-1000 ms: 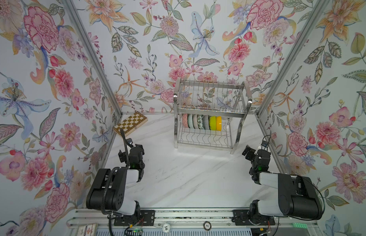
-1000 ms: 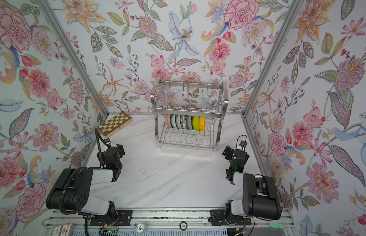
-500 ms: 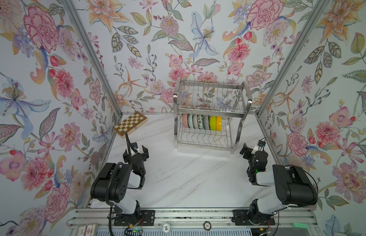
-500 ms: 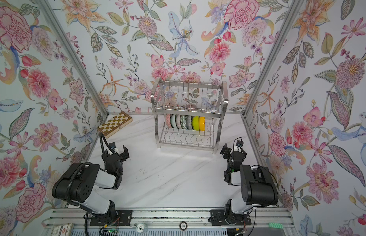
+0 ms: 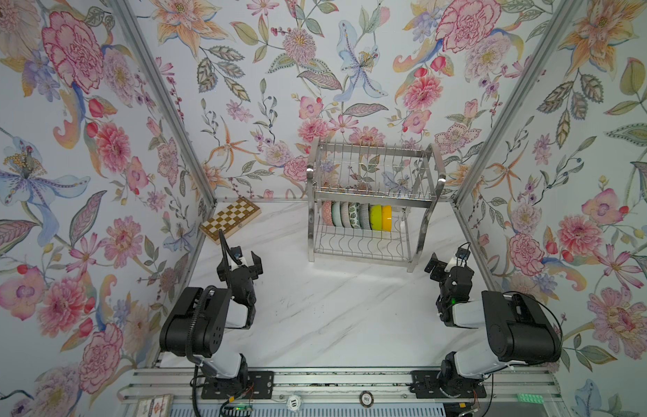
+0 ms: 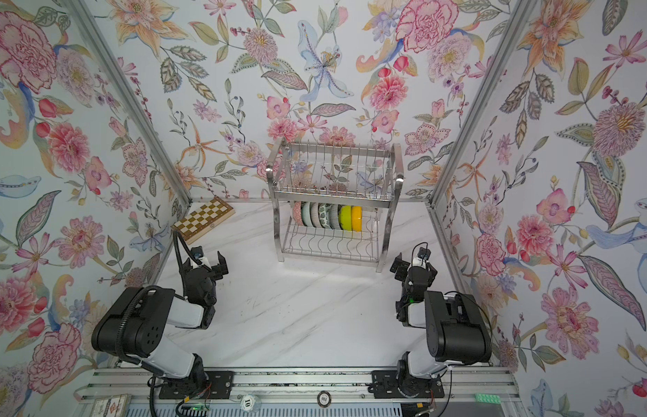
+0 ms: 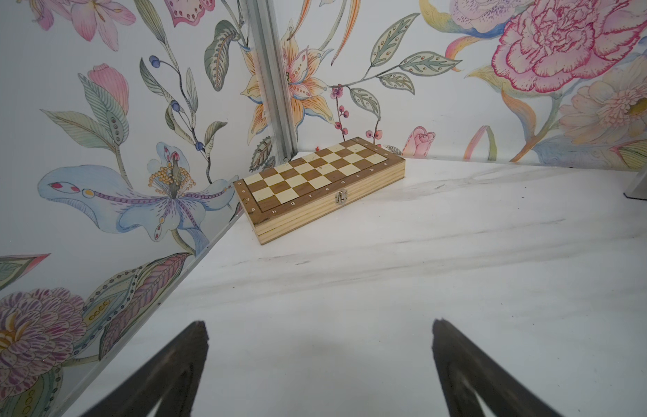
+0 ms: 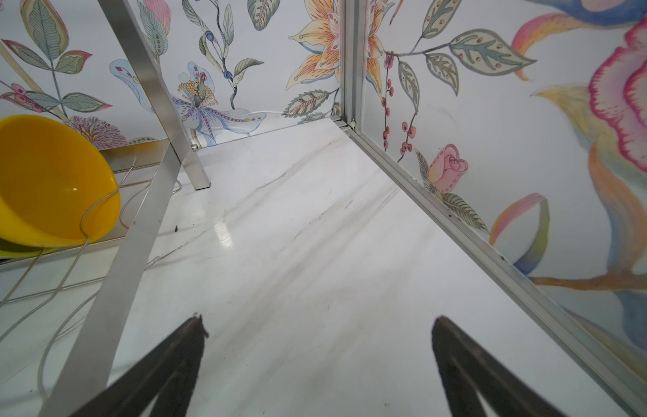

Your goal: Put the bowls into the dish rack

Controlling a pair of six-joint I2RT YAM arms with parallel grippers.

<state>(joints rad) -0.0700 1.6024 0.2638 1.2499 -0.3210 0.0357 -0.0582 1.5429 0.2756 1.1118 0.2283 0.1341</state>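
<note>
With the bowls (image 5: 376, 217) lined up on the dish rack's (image 5: 372, 196) bottom shelf, the left gripper (image 7: 320, 325) and right gripper (image 8: 318, 323), both wide open and empty in front of it, might bump a leg and tip them.

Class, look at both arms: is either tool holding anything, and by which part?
Nothing is held: the left tool and the right tool are open and empty.

Seven bowls (image 5: 376, 217) are counted, all within one dish rack (image 5: 373, 156) ahead of the right gripper (image 5: 449, 266). One chessboard (image 5: 231, 219) is counted, ahead of the left gripper (image 5: 242, 261).
</note>
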